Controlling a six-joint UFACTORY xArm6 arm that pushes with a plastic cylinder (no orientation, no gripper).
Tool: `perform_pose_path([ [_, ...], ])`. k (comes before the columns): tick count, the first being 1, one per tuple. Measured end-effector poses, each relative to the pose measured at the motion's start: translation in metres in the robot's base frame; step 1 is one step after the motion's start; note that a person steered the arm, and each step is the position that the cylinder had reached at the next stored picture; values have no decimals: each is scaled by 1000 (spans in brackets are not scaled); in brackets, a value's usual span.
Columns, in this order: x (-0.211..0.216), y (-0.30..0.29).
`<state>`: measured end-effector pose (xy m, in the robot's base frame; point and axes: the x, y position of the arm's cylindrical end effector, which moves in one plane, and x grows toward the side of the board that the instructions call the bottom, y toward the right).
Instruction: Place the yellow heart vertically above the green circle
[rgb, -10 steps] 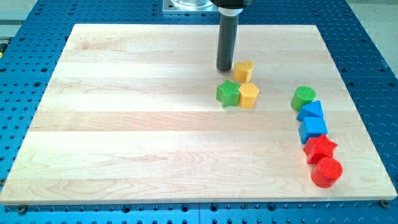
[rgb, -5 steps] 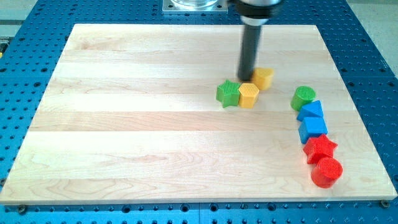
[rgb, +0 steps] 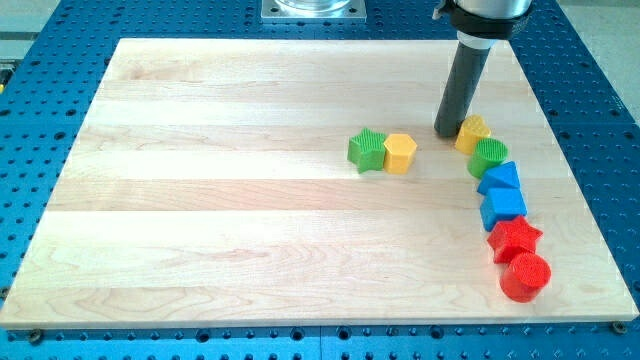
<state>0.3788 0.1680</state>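
Observation:
The yellow heart (rgb: 473, 132) lies at the view's right, just above and slightly left of the green circle (rgb: 488, 156), touching or nearly touching it. My tip (rgb: 447, 133) rests on the board right against the heart's left side. The dark rod rises from there to the view's top.
A green star (rgb: 368, 150) and a yellow hexagon (rgb: 400, 153) sit side by side near the board's middle. Below the green circle runs a column: a blue triangle (rgb: 499, 178), a blue block (rgb: 502, 208), a red star (rgb: 515, 238), a red circle (rgb: 525, 276).
My tip has moved to the right and slightly down, pushing the yellow heart from beside the yellow hexagon to just above the green circle. The other blocks have not moved.

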Motion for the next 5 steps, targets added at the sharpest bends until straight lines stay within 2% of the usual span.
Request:
perform_pose_path([
  [2,0,14],
  [3,6,-12],
  [4,72,-14],
  [5,114,-34],
])
